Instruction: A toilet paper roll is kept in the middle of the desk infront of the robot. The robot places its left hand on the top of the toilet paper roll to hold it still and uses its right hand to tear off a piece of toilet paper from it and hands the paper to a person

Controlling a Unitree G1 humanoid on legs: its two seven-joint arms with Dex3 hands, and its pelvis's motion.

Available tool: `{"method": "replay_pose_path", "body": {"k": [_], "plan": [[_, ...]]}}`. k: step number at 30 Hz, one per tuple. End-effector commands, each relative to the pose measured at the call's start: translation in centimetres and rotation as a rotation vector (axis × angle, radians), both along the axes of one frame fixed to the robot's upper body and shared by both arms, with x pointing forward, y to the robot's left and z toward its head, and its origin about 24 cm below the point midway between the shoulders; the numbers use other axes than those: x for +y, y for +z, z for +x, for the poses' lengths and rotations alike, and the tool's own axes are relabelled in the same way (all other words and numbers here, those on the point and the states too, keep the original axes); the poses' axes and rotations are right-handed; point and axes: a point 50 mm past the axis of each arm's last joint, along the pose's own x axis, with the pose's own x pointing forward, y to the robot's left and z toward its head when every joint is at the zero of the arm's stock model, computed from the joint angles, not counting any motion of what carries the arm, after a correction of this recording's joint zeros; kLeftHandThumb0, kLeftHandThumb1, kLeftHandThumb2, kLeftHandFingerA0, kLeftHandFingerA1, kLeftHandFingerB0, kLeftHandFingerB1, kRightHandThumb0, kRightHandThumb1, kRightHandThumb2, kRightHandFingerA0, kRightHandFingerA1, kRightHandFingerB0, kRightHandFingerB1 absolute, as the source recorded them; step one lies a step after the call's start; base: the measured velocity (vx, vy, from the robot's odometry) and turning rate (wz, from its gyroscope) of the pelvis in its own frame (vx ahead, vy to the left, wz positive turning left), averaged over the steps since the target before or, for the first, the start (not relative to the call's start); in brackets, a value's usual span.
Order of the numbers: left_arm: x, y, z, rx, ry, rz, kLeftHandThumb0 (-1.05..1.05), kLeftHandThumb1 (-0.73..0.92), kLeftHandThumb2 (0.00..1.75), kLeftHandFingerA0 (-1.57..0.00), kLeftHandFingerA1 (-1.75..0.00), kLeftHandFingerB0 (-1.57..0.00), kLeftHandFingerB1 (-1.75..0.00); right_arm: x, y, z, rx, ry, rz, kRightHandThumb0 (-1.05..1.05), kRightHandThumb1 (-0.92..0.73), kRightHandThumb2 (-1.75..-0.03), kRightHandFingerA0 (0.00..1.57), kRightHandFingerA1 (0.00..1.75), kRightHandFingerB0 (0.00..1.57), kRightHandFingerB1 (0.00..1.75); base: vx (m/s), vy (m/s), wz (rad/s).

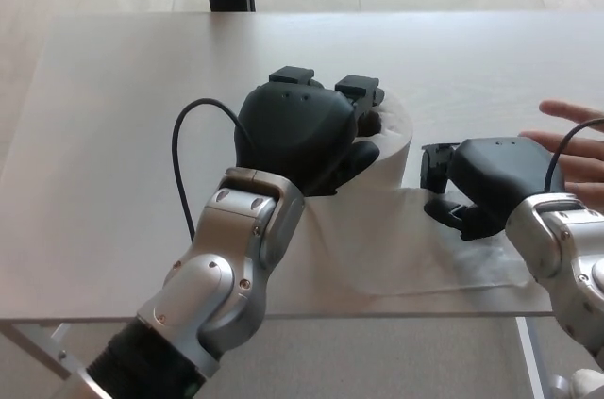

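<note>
Head view, left hand: the left hand (302, 130) lies over the top of the toilet paper roll (392, 149), fingers curled down on it, pinning it in place.
Head view, roll: it stands upright near the middle of the table (113, 135), mostly hidden under that hand.
Head view, paper: a loose sheet (396, 239) trails from the roll toward the table's near edge and to the right.
Head view, right hand: the right hand (472, 187) sits just right of the roll, fingers bent down at the sheet; whether they pinch it, I cannot tell.
Head view, person: an open person's hand (576, 149) waits at the right edge.
Progress: the roll is held; tearing appears unfinished, and the handover is not yet done.
</note>
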Motion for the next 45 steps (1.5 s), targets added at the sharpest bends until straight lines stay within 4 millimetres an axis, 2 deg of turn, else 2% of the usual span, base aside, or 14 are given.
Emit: {"method": "replay_pose_path", "body": {"k": [1, 2, 5, 6, 7, 9, 10, 11, 12, 15, 18, 26, 29, 45], "plan": [[0.6, -1.0, 0.2, 0.065, 0.037, 0.006, -0.49, 0.66, 1.09, -0.47, -0.69, -0.27, -0.53, 0.2, 0.2, -0.3, -0.006, -0.051, 0.192, -0.57, -0.89, -0.67, 0.85, 1.75, 0.58, 1.62, 0.00, 0.000, 0.00], [0.6, -1.0, 0.3, 0.066, 0.038, 0.006, -0.55, 0.86, 0.66, -0.46, -0.59, -0.42, -0.41, 0.2, 0.2, -0.3, -0.003, -0.056, 0.225, -0.57, -0.89, -0.67, 0.85, 1.75, 0.59, 1.63, 0.00, 0.000, 0.00], [0.6, -1.0, 0.4, 0.064, 0.044, 0.013, -0.52, 0.84, 0.65, -0.54, -0.65, -0.42, -0.42, 0.1, 0.3, -0.4, -0.003, -0.078, 0.296, -0.53, -0.92, -0.69, 0.88, 1.75, 0.65, 1.61, 0.00, 0.000, 0.00], [0.6, -0.9, 0.5, 0.061, 0.050, 0.011, -0.51, 0.82, 0.64, -0.64, -0.77, -0.43, -0.43, 0.1, 0.3, -0.6, -0.034, -0.068, 0.329, -0.30, -0.71, -1.22, 1.19, 1.26, 1.07, 1.20, 0.00, 0.000, 0.00], [0.6, -0.9, 0.5, 0.056, 0.053, 0.008, -0.51, 0.79, 0.63, -0.70, -0.86, -0.42, -0.43, 0.1, 0.4, -0.7, -0.035, -0.080, 0.360, -0.58, -0.92, -0.76, 0.86, 1.74, 0.70, 1.46, 0.00, 0.000, 0.00], [0.6, -0.9, 0.7, 0.055, 0.057, 0.004, -0.51, 0.78, 0.63, -0.72, -0.85, -0.42, -0.43, -0.1, 0.4, -0.9, -0.039, -0.118, 0.426, -0.54, -0.92, -0.76, 0.84, 1.71, 0.69, 1.39, 0.00, 0.000, 0.00], [0.8, -0.7, 0.8, 0.042, 0.065, 0.017, -0.62, 0.64, 1.00, -0.53, -0.74, -0.38, -0.56, -0.2, 0.5, -1.1, -0.019, -0.183, 0.614, -0.49, -0.89, -0.66, 0.89, 1.75, 0.73, 1.56, 0.00, 0.000, 0.00], [0.9, -0.6, 0.9, 0.038, 0.072, 0.029, -0.57, 0.85, 0.65, -0.55, -0.70, -0.42, -0.44, -0.4, 0.5, -1.2, -0.008, -0.234, 0.671, -0.49, -0.66, -1.06, 1.17, 1.36, 0.85, 1.07, 0.00, 0.000, 0.00], [1.0, -0.6, 1.1, 0.036, 0.083, 0.021, -0.51, 0.84, 0.66, -0.54, -0.68, -0.40, -0.43, -0.6, 0.6, -1.4, -0.016, -0.255, 0.694, -0.31, -0.65, -0.95, 0.87, 1.75, 0.79, 1.32, 0.00, 0.000, 0.00], [1.3, -0.4, 1.2, 0.040, 0.117, -0.009, -0.41, 0.81, 0.70, -0.46, -0.62, -0.41, -0.44, -1.4, -0.1, -1.9, -0.025, -0.393, 0.821, -0.28, -0.36, -1.35, 0.89, 1.75, 0.84, 1.51, 0.00, 0.000, 0.00], [1.7, -0.3, 1.4, 0.026, 0.133, -0.027, -0.41, 0.78, 0.71, -0.52, -0.64, -0.43, -0.46, -2.0, -0.6, -2.5, -0.069, -0.479, 0.873, -0.24, -0.41, -1.27, 0.90, 1.75, 0.82, 1.61, 0.00, 0.000, 0.00], [2.4, -0.7, 1.0, 0.055, 0.146, -0.025, -0.45, 0.82, 0.64, -0.58, -0.63, -0.45, -0.41, -2.4, -1.6, -3.5, -0.121, -0.733, 1.246, -0.29, -0.42, -1.16, 1.32, 1.43, 1.03, 1.23, 0.00, 0.000, 0.00], [2.5, -0.8, 1.0, 0.061, 0.153, -0.021, -0.46, 0.83, 0.63, -0.54, -0.58, -0.45, -0.41, -2.2, -1.4, -3.7, -0.167, -0.737, 1.315, -0.25, -0.40, -1.26, 1.04, 1.74, 0.90, 1.50, 0.00, 0.000, 0.00], [2.1, -2.0, 0.4, 0.062, 0.151, -0.006, -0.40, 0.76, 0.71, -0.68, -0.88, -0.45, -0.46, 0.6, 0.7, -2.4, -0.124, -0.863, 1.930, -0.19, -0.41, -1.45, 0.99, 1.75, 0.80, 1.63, 0.00, 0.000, 0.00]]}}
